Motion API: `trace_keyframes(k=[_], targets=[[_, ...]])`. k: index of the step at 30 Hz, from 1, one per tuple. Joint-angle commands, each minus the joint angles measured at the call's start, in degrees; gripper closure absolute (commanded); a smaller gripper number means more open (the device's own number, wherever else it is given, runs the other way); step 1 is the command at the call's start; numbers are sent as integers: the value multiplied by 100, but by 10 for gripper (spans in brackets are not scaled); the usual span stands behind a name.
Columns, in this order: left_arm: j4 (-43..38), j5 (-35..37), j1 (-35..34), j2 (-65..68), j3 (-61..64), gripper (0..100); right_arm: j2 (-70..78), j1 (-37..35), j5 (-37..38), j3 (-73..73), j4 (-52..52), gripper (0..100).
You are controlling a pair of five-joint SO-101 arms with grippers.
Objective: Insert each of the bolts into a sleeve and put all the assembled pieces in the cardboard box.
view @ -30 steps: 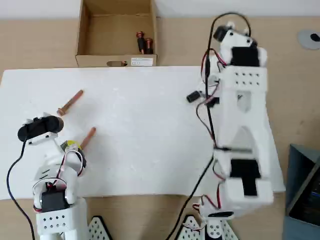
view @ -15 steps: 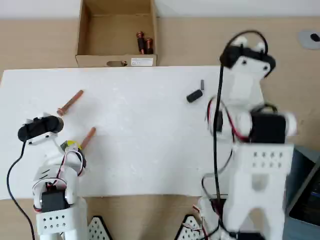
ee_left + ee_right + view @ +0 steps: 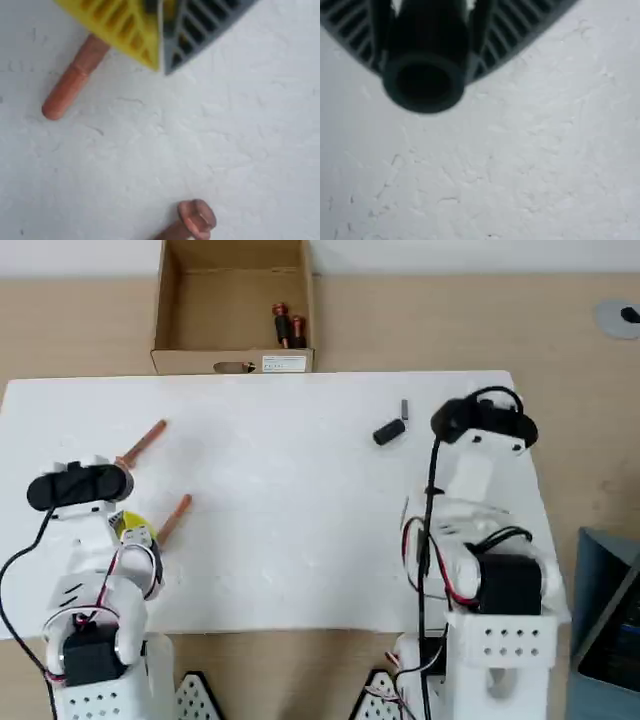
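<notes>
**Right tool grips sleeve; left tool closed above loose bolts**

The right tool (image 3: 427, 35) was clamped on a black sleeve (image 3: 425, 82), open bore facing the wrist cam, just above the white surface (image 3: 520, 175). The left tool (image 3: 161, 60) had its yellow & grey tips pressed together w/ nothing between them. It hung just over one bolt (image 3: 70, 87); contact w/ the shank couldn't be told. A second bolt (image 3: 192, 220) lay near. Another sleeve (image 3: 389, 432) lay apart, near the right arm. Two assembled pieces (image 3: 288, 326) sat in the cardboard box (image 3: 180, 300).
</notes>
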Motion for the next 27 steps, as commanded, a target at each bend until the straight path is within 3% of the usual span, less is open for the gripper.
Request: trace_keyframes(k=[1,10,18,27], targets=[[62,-62,-53,822,-993,997,-207,-48,70,119,-193,989],[62,-88,-62,4321,-3569,998,-233,-48,53,233,-193,989],[79,-105,-360,6396,-5090,997,-338,-48,18,242,-185,989],[1046,-1644,-396,8277,-6488,991,-1930,-48,105,1130,-141,989]])
